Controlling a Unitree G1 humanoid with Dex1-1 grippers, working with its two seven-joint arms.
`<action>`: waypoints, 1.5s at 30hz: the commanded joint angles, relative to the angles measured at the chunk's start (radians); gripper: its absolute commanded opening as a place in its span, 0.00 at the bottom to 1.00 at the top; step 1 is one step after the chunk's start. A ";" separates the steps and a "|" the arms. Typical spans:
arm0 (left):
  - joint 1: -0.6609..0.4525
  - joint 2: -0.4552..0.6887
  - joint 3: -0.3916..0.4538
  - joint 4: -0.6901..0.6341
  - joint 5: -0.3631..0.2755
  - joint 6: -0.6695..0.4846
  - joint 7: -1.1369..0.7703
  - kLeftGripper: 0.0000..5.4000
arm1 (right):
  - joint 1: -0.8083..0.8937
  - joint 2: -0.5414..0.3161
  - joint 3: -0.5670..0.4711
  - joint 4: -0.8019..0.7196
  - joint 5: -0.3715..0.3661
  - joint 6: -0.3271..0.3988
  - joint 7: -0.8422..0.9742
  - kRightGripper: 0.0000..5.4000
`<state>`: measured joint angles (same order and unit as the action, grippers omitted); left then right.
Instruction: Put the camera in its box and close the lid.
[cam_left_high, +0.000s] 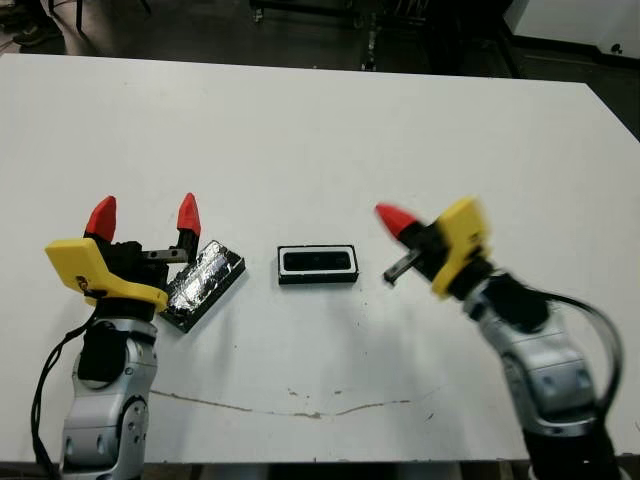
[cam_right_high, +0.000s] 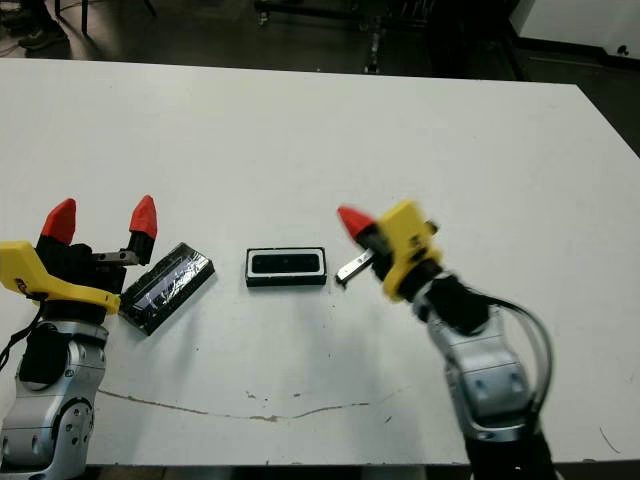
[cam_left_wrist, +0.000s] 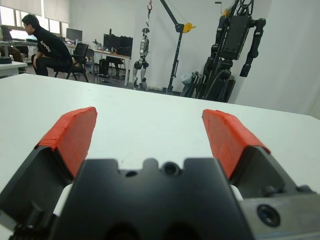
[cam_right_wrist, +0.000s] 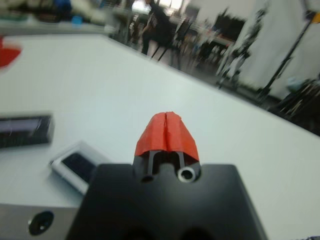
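The worktop (cam_left_high: 320, 130) is smooth matt white, marked by a thin dark scuff line toward 6 o'clock. The lid (cam_left_high: 203, 284) has a glossy, reflective clear top that glints silver. The box (cam_left_high: 318, 265) is black outside with a matt white lining around the dark camera (cam_left_high: 318, 262). Each gripper, left (cam_left_high: 143, 217) and right (cam_right_wrist: 166, 134), has matt red tips on black, plastic-looking bodies with yellow housings; the forearms look like silvery metal.

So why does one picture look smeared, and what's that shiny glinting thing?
Right wrist view is motion-blurred, as is the right gripper in the left eye view. The glint is room light reflecting off the lid. Left wrist view is crisp.
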<state>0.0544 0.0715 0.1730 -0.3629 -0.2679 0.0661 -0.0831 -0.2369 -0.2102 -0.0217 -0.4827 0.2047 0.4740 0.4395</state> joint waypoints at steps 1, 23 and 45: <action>0.002 0.060 0.015 -0.066 -0.006 0.077 -0.016 1.00 | -0.010 -0.020 -0.056 -0.025 0.038 0.038 -0.037 0.00; -0.188 0.643 0.070 -0.244 -0.263 0.862 -0.411 1.00 | 0.068 0.005 -0.026 -0.012 0.003 0.048 -0.202 0.00; -0.262 0.665 -0.043 -0.243 -0.438 1.130 -0.411 1.00 | 0.091 0.000 0.010 -0.014 -0.027 0.031 -0.218 0.00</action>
<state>-0.2051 0.7375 0.1451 -0.6008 -0.7185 1.1842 -0.5067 -0.1591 -0.2018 -0.0132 -0.4976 0.1834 0.5048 0.2251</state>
